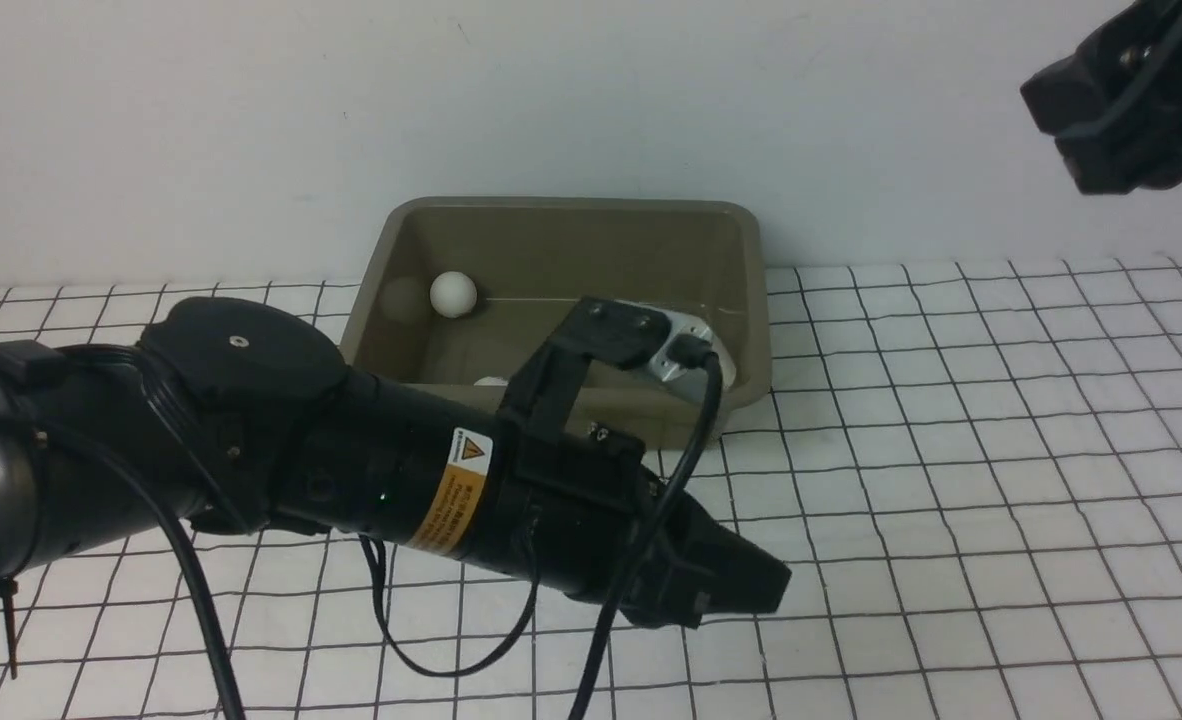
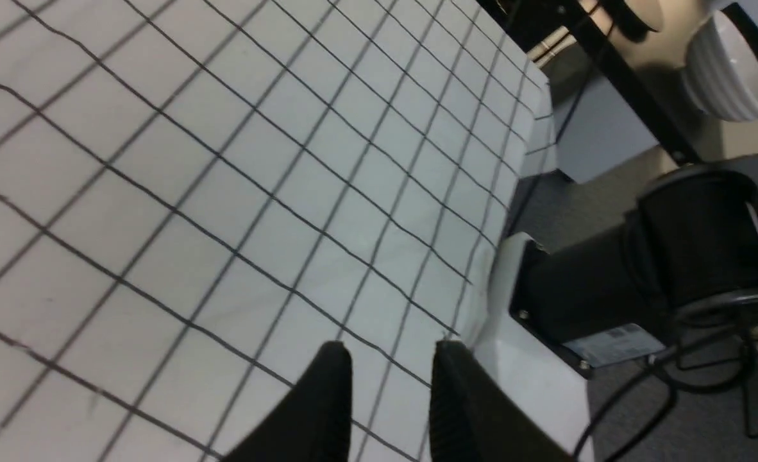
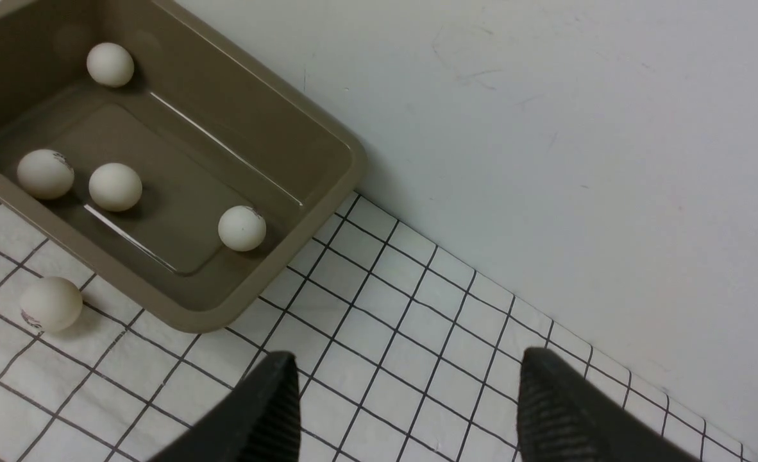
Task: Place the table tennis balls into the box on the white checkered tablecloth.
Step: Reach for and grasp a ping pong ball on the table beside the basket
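From the front, your left arm (image 1: pixel 351 470) stretches across the white checkered tablecloth (image 1: pixel 951 450). Its left hand (image 1: pixel 751 590) is well above the cloth, nearer and to the right of the box (image 1: pixel 561 230). The box stands at the far side, close to the pale wall (image 1: pixel 591 90), probably so it stays within reach of both arms. One ball (image 1: pixel 452 294) rests at its far left, and a sliver of another shows just above the arm. Your right hand (image 1: pixel 1116 100) hangs high at far right, apparently parked out of the way.

From the left wrist, the left hand (image 2: pixel 392 391) is drawn together with nothing pinched, over bare wrinkled cloth near an edge of the tabletop. Beyond that edge lie grey floor and a black housing (image 2: pixel 610 289).

From the right wrist, the right hand (image 3: pixel 404 398) is spread and empty above the cloth beside the box's right end. Four table tennis balls (image 3: pixel 115 187) lie scattered on the box's floor. The fifth ball (image 3: pixel 50 303) sits outside on the cloth, just beside the near wall. That one looks like all that remains, and neither hand is on it. Being round and light, it may roll at a touch.
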`<state>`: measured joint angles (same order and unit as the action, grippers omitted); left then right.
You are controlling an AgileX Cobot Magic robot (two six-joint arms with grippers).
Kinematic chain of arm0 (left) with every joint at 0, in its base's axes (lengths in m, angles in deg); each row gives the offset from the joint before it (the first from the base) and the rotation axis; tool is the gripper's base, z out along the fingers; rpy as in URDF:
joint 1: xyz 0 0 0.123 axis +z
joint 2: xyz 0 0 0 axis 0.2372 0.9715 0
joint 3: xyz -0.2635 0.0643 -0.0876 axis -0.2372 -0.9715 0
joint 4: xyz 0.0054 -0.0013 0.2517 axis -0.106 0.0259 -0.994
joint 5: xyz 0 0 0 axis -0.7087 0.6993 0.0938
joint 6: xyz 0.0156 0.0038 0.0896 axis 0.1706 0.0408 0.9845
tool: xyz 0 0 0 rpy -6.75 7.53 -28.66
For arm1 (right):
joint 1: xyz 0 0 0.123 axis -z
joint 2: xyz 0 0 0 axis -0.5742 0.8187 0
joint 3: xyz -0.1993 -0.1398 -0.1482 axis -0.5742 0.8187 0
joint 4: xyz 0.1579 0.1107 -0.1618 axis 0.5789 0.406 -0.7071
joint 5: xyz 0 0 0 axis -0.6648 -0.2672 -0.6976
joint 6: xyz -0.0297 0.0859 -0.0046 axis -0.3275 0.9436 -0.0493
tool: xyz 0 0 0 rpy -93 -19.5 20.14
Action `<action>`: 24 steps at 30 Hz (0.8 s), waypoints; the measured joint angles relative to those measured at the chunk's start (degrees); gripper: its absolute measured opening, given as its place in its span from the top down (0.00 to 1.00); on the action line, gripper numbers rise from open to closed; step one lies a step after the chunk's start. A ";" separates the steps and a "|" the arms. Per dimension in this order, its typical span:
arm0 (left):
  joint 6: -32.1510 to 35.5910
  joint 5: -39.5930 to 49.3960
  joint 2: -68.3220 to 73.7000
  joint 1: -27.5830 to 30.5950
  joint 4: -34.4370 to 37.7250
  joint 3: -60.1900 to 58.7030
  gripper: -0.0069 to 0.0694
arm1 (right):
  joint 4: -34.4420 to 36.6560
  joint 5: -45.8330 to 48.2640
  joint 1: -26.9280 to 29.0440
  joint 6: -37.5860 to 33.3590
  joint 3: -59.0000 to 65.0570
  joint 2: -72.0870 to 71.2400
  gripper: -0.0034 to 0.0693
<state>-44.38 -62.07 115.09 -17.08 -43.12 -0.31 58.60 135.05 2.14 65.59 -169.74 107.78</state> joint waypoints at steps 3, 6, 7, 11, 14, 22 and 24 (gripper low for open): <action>-0.13 0.15 -0.07 0.00 0.00 0.00 0.70 | 0.00 0.00 0.00 0.00 0.00 0.00 0.38; 4.45 4.65 -0.07 0.00 0.00 0.27 0.70 | 0.14 0.00 0.00 0.00 0.00 0.00 0.38; 8.12 8.83 -0.07 0.00 0.00 0.37 0.70 | 0.20 0.00 0.00 0.00 0.00 0.00 0.38; 17.53 25.27 -0.07 0.00 0.00 0.51 0.70 | 0.81 0.00 0.00 0.00 0.00 0.00 0.38; 20.93 34.97 -0.07 0.00 0.00 0.51 0.70 | 0.85 0.00 0.00 0.00 0.00 0.00 0.38; 29.22 54.02 -0.07 0.00 1.10 0.51 0.70 | 0.85 0.00 0.00 -0.36 0.00 0.00 0.38; 31.72 57.11 -0.07 0.00 1.25 0.36 0.70 | 0.85 0.00 0.00 -0.36 0.00 0.00 0.38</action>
<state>-12.66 -4.97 115.03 -17.08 -41.87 0.05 59.45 135.05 2.14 65.22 -169.74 107.78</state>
